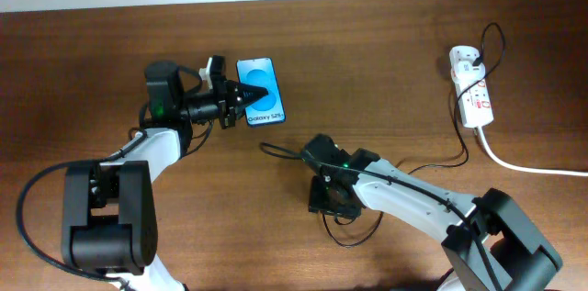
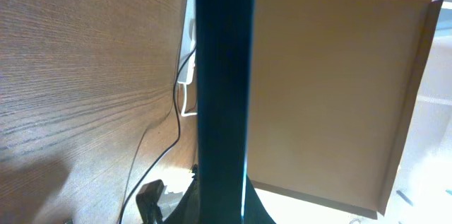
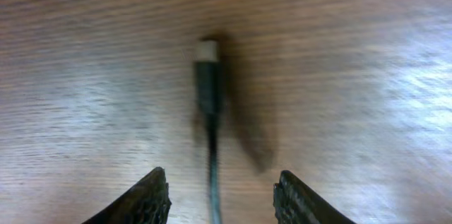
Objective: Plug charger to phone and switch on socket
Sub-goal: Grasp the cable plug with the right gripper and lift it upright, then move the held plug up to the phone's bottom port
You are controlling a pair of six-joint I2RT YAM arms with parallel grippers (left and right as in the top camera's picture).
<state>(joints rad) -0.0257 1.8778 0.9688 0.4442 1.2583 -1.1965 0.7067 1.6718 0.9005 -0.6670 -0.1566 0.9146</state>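
Desk [image 1: 386, 43] wood lies open between the phone [image 1: 264, 84], just left of centre, and the socket [image 1: 471, 89] near the right edge. The left gripper [image 1: 246, 95] has its jaws pinching the phone's long left edge. The right gripper [image 3: 220, 197] hovers mid-desk with jaws spread. The charger [image 3: 207, 86] tip lies untouched on the wood just ahead, its cable running back between them.

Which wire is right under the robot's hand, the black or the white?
The thin black charger. Its tip lies on the table just ahead of the right hand's open fingers. The thick white cord is far off by the socket.
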